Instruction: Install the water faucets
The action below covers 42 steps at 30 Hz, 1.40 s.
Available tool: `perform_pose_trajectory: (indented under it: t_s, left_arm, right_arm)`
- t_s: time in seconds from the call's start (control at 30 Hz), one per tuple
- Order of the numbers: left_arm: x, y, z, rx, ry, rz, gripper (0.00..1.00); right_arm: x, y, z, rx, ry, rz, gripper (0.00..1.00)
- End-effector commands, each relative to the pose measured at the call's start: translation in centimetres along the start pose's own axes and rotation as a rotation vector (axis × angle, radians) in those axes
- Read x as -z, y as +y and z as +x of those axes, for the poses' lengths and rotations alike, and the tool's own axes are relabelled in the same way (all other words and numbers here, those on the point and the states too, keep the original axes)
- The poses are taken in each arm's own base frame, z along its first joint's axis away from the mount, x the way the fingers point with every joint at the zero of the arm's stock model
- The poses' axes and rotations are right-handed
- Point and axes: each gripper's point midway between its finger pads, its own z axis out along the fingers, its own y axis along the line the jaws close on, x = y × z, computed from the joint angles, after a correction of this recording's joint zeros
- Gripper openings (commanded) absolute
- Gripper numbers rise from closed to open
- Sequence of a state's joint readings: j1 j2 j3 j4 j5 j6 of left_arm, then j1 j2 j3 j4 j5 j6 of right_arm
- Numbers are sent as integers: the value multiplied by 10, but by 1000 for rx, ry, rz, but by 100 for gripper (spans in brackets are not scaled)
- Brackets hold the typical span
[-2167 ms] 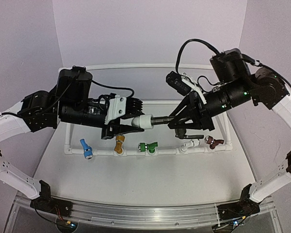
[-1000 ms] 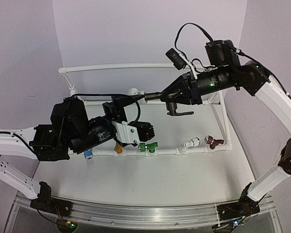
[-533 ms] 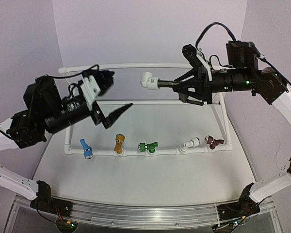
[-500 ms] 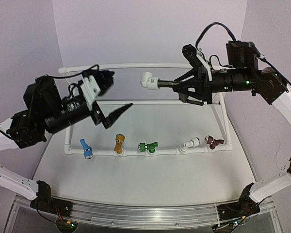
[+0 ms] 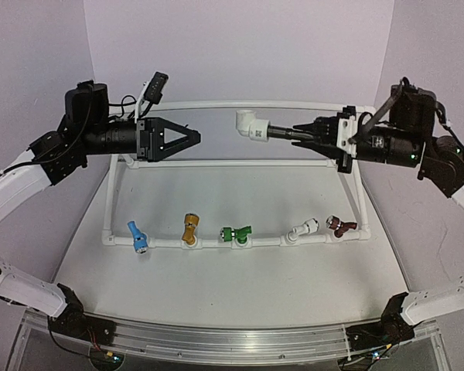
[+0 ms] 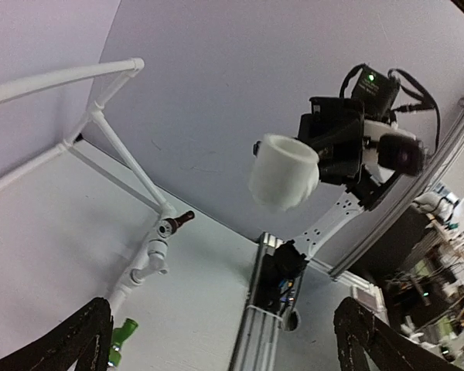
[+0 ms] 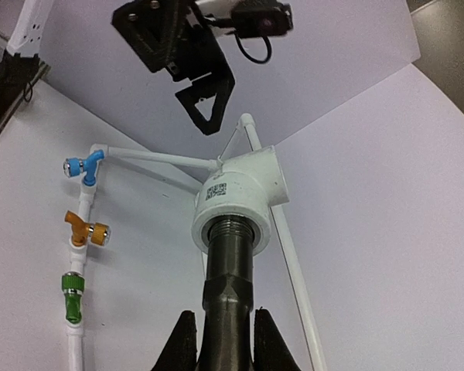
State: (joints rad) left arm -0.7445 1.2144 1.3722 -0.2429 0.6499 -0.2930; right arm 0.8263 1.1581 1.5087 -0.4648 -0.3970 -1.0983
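Grey faucet (image 5: 282, 133) hangs over pipe frame (image 5: 271, 242) carrying coloured faucets (image 5: 234, 233).

the only marking is a small printed label (image 7: 216, 189) on the side of the white fitting (image 7: 251, 179) at the tip of the dark grey faucet (image 7: 226, 286). it shows a square black code with tiny print beside it, too small to read. no other words, numbers or brands are legible in any view.
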Motion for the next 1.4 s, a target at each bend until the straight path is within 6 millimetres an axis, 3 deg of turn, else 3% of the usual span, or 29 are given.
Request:
perform_pose_trajectory:
  t_s: [0.0,0.17,0.43,0.83,1.23,1.37]
  left_arm:
    - [4,-24,-14,283,29,275,100]
    - [-6,-16,-17,421,36,286,100]
    - [-29,5,2,579,125,287,100]
    - [-51,-12,16,581,221,389,90]
    - [-55,-23,17,556,237,440,70]
    - [-57,-28,18,551,250,463,68]
  right_arm:
    - [12,-25,-16,372,-3,180,0]
    - [9,-12,-8,533,46,198,0]
    - [0,1,-6,710,88,232,0]
    - [-11,9,-17,766,63,234,0]
    - [-19,19,-21,800,58,210,0]
    - [-22,20,-21,803,61,207,0]
